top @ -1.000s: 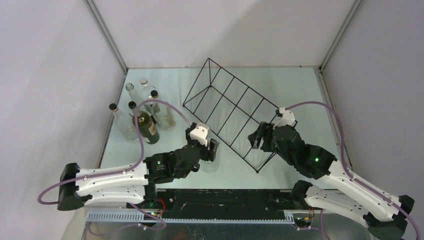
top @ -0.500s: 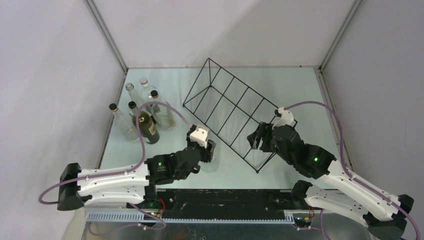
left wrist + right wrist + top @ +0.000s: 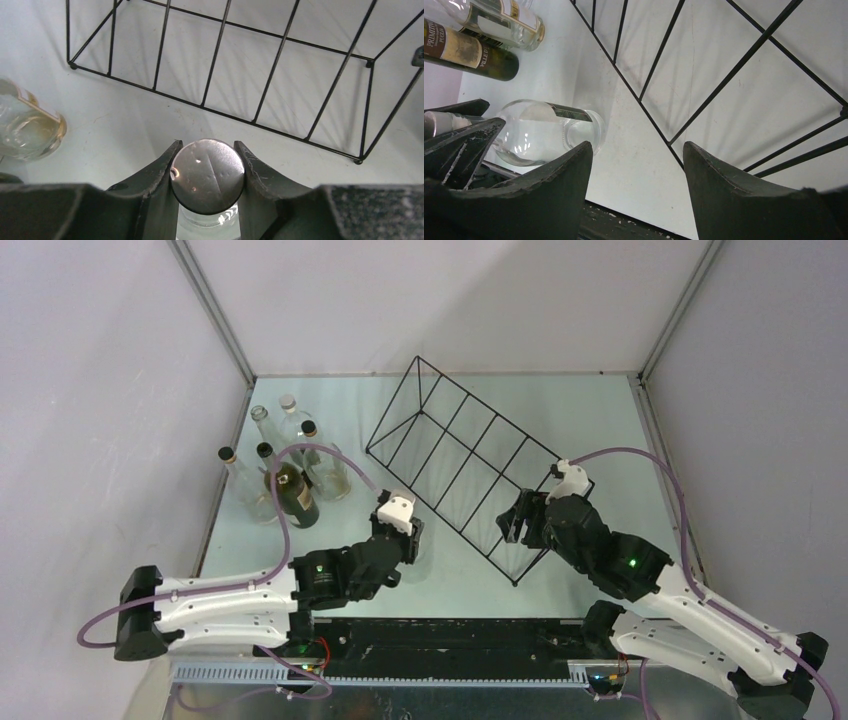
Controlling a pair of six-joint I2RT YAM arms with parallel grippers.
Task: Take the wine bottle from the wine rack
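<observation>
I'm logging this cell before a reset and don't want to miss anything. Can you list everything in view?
wine rack: one, black wire, diagonal across mid-table, no bottle inside.
held bottle: one, clear glass with silver cap, standing on the table just outside the rack's near-left side.
spare clear bottles: four, clear, clustered at the table's left edge.
dark green bottle: one, in that same cluster.
table: one, pale grey-green.
cables: two, purple, one along each arm.
left hand: shut on the held bottle's cap.
right hand: open, by the rack's near end.
</observation>
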